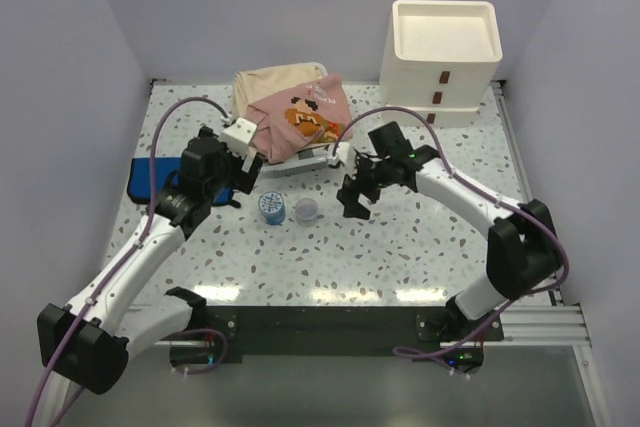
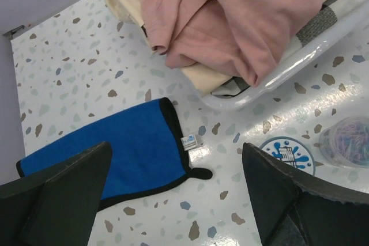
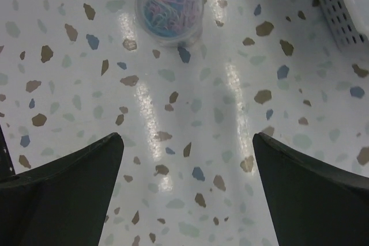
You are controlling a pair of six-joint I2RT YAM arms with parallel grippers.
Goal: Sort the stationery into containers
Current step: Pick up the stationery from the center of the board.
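A round blue-and-white jar and a tiny clear cup of coloured paper clips stand side by side mid-table. The cream-white drawer unit stands at the back right, its tray top empty and both drawers shut. My left gripper is open and empty, just left of the jar; in the left wrist view the jar and cup lie to its right. My right gripper is open and empty just right of the cup; in the right wrist view the cup lies ahead.
A clear basket heaped with pink and beige clothes sits at the back middle, its corner near my right gripper. A blue cloth with black edging lies flat at the left, also in the left wrist view.
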